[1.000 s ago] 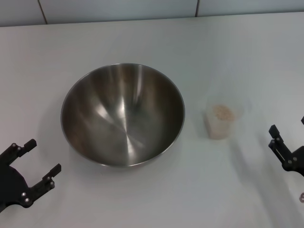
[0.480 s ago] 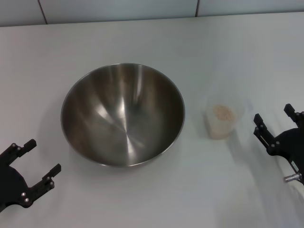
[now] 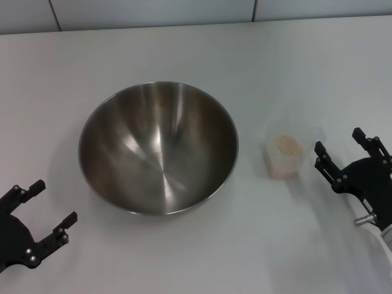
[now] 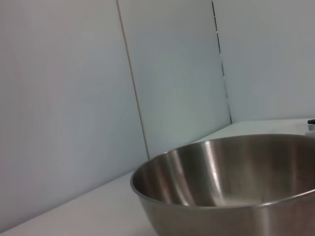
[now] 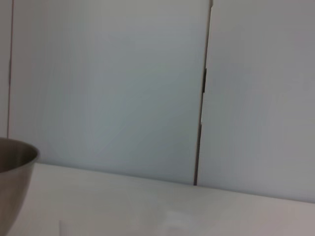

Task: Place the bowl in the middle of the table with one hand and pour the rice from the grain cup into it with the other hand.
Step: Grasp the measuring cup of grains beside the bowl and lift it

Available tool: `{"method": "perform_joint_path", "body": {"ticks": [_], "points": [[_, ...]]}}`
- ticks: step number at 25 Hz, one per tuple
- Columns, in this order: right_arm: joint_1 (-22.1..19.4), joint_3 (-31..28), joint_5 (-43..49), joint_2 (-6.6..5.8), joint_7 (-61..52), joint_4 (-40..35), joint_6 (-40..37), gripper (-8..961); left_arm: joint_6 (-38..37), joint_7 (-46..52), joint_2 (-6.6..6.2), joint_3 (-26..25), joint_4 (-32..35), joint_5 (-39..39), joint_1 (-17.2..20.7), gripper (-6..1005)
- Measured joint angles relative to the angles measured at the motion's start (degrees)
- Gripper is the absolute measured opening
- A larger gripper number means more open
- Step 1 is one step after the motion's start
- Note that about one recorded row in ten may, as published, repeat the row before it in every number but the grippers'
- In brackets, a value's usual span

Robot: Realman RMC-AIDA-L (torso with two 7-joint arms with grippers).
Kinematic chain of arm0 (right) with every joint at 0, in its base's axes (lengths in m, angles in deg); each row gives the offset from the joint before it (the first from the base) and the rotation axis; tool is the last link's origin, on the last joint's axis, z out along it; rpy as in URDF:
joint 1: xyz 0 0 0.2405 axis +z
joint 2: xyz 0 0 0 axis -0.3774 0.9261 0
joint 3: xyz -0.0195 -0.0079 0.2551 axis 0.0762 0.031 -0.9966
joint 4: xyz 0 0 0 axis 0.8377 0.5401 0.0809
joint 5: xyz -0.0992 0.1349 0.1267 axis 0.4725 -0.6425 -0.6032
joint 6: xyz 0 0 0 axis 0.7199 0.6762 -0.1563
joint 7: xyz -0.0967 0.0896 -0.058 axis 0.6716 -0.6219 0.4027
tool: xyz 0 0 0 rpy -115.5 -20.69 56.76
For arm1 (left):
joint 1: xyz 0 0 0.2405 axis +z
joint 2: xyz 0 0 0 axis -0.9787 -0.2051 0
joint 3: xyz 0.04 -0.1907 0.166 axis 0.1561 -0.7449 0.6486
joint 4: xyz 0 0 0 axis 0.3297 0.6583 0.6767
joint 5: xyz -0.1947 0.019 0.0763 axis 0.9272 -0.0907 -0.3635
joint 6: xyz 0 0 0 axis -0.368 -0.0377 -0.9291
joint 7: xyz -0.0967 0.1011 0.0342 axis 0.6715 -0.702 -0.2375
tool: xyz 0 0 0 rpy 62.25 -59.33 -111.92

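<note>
Steel bowl (image 3: 158,147) mid-table (image 3: 184,49), grain cup (image 3: 284,156) of rice (image 3: 286,145) just right of it, right gripper (image 3: 345,154) spread wide beside the cup (not touching), left gripper (image 3: 48,204) released, near corner.

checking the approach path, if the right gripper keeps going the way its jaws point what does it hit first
Most likely the grain cup. The right gripper has its jaws open, pointing toward the cup from the cup's right, with only bare table between them. Its height over the table is hard to judge, so it could pass over the rim.
</note>
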Motion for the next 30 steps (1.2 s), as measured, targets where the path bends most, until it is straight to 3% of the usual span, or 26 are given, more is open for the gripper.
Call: {"method": "perform_joint_path", "body": {"ticks": [16,30], "points": [[4.76,-0.3,0.01,0.0,0.09,-0.05,4.02,770,0.09,0.0,0.06,-0.08,-0.36,0.0,0.45,760],[6.02,-3.16,-0.01,0.0,0.1,0.11,5.55,769,0.3,0.0,-0.09,0.0,-0.53,0.0,0.48,759]]}}
